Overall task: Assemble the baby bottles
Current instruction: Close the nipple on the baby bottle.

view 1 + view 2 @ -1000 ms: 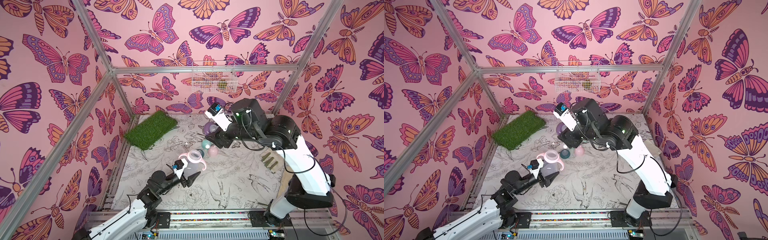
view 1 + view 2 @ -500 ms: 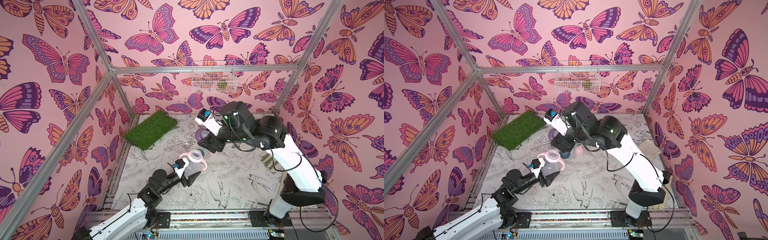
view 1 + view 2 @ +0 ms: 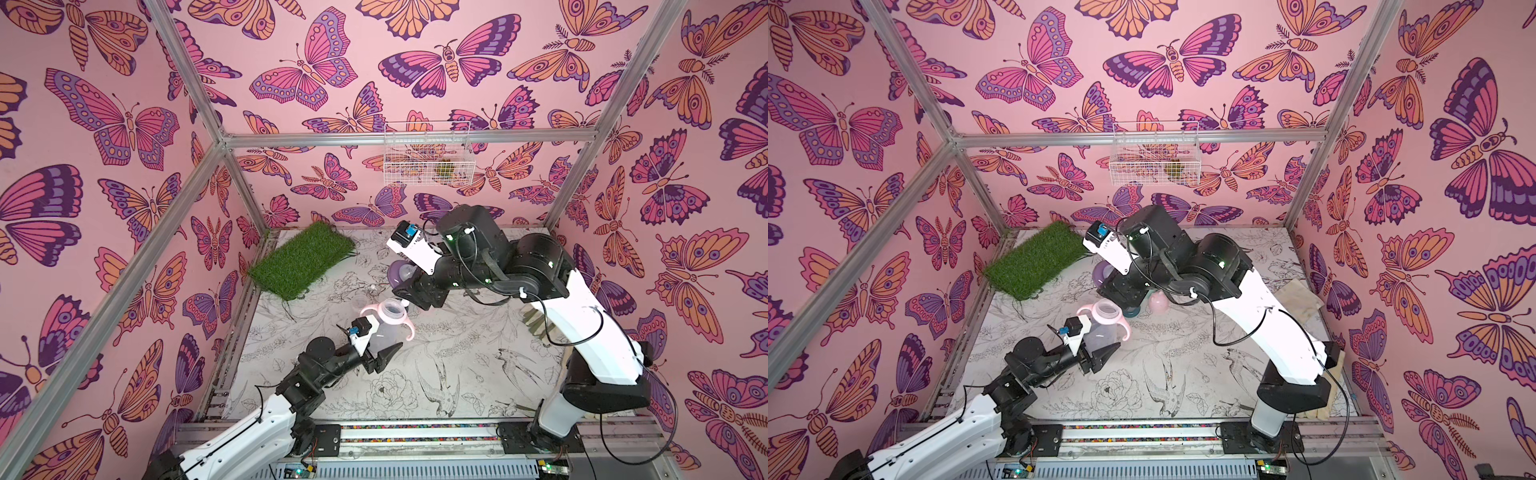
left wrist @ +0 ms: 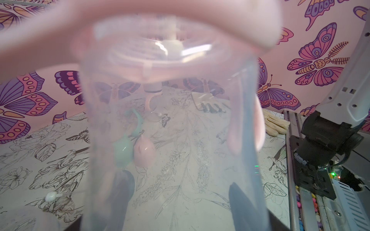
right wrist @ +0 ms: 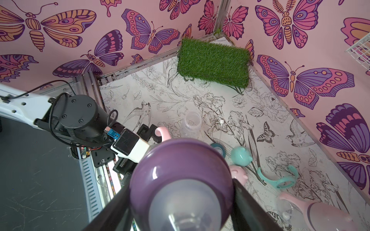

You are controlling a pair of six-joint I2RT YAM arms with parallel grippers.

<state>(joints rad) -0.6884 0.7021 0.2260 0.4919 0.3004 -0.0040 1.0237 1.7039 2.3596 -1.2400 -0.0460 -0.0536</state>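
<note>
Baby bottle (image 3: 388, 328) with its pink ring (image 3: 409, 330) sits clamped in the left tool (image 3: 380, 343) above the tabletop (image 3: 457, 374). Right tool (image 5: 182, 185) grips the purple nipple collar (image 5: 176, 160) beside its mouth. Next: centre, lower, twist.

Clear smooth plastic bottle (image 3: 385, 332), glossy purple plastic collar (image 5: 180, 160), rough tufted grass mat (image 3: 301, 259), matt metal frame (image 3: 291, 140)

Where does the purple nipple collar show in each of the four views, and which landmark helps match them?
In a top view: purple nipple collar, mid-picture, just beyond the held clear bottle.
In a top view: mid-picture, beside the grass mat's corner.
Left wrist: not seen; the clear bottle fills it.
Right wrist: close up in the right claw.
Landmark: the grass mat, in all but the left wrist.
</note>
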